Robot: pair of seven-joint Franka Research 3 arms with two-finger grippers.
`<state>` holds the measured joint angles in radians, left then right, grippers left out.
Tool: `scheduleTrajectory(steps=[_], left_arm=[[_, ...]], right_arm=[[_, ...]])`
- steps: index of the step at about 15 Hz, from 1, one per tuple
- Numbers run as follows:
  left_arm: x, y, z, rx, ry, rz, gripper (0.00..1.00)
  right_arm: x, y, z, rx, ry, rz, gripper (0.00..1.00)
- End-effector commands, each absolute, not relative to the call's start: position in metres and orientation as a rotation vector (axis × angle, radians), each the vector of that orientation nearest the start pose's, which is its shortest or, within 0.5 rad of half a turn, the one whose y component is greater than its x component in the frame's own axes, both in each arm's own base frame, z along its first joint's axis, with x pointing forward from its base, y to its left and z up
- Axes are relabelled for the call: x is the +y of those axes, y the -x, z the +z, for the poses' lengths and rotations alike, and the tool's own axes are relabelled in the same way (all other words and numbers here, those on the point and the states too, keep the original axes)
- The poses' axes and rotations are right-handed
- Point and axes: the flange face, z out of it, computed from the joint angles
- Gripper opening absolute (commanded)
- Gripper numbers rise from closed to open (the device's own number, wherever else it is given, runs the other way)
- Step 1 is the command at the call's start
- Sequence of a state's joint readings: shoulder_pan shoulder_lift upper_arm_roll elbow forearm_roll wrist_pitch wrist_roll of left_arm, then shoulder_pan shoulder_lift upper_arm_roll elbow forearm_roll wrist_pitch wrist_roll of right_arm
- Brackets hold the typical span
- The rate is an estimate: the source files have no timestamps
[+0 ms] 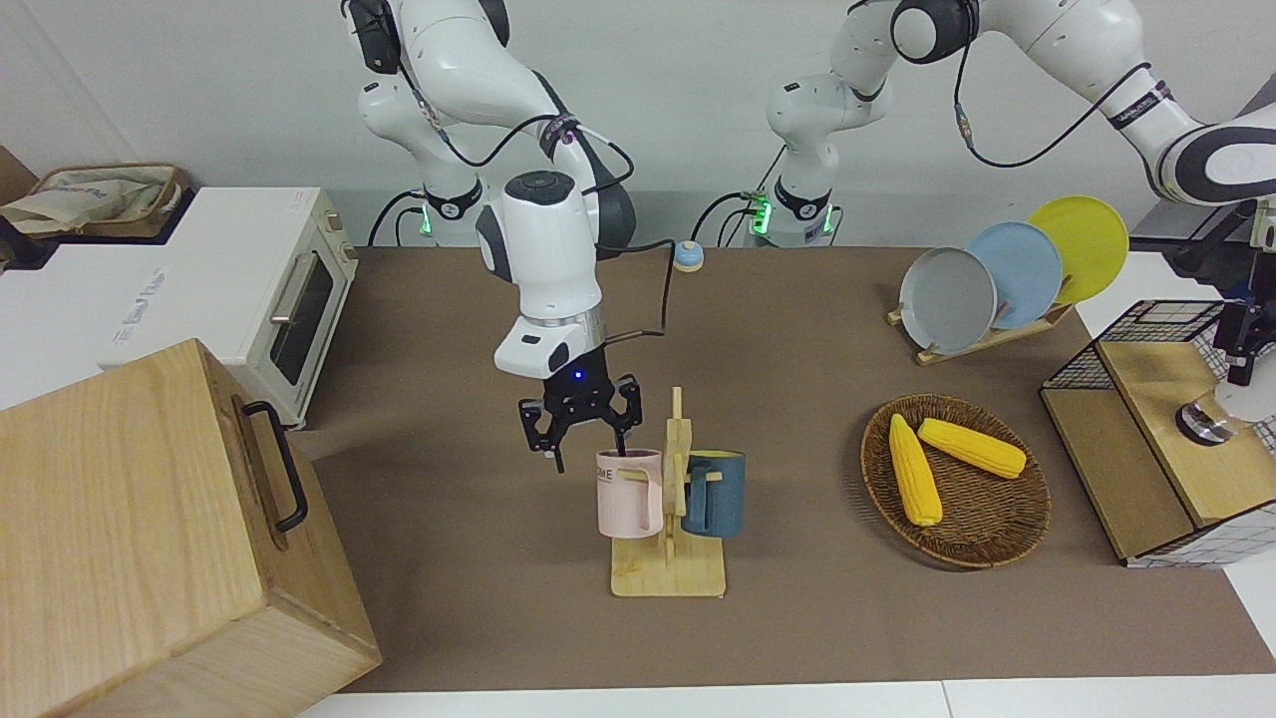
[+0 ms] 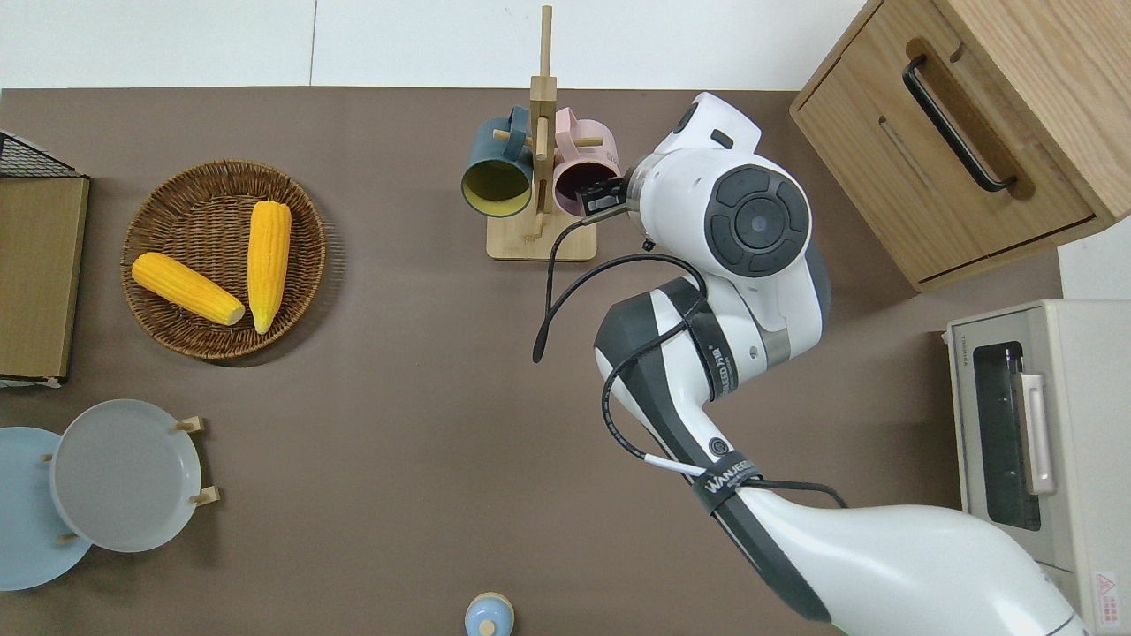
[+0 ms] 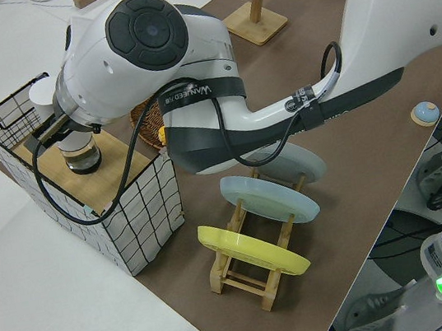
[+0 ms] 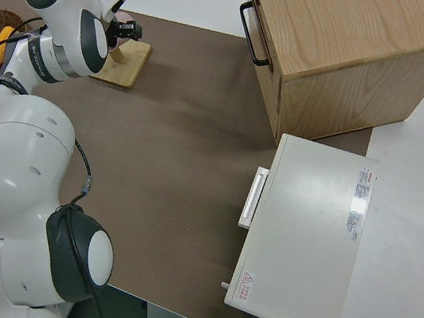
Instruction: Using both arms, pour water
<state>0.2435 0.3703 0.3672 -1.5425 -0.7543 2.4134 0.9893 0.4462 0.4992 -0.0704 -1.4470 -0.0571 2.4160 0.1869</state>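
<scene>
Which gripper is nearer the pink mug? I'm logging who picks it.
Right. The right gripper is at the pink mug's rim; the left gripper is over the wire basket.

Brown table [image 1: 797, 618], white wall [image 1: 698, 100]

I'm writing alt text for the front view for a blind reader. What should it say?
The right gripper, open, hangs at the rim of a pink mug hung on a wooden rack beside a blue mug. The left gripper is over a glass on a wire crate. Toward that end sit a basket of corn and plates.
</scene>
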Motion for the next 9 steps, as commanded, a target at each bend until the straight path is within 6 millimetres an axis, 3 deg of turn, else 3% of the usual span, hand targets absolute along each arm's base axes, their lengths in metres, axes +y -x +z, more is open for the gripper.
scheduleTrajectory(steps=[1,7,8,9], left_arm=[[0.364,-0.608,0.505,0.015,2.916,-1.169,1.00],[0.366,-0.612,0.489,0.019,2.924,-1.170,0.97],[0.368,-0.611,0.489,0.005,2.927,-1.183,0.89],[0.369,-0.611,0.489,-0.008,2.928,-1.192,0.72]], right_arm=[[0.281,-0.691,0.451,-0.396,2.965,-0.780,0.545],[0.290,-0.688,0.451,-0.438,2.959,-0.779,0.124],[0.291,-0.687,0.451,-0.436,2.958,-0.779,0.117],[0.292,-0.688,0.454,-0.432,2.955,-0.784,0.084]])
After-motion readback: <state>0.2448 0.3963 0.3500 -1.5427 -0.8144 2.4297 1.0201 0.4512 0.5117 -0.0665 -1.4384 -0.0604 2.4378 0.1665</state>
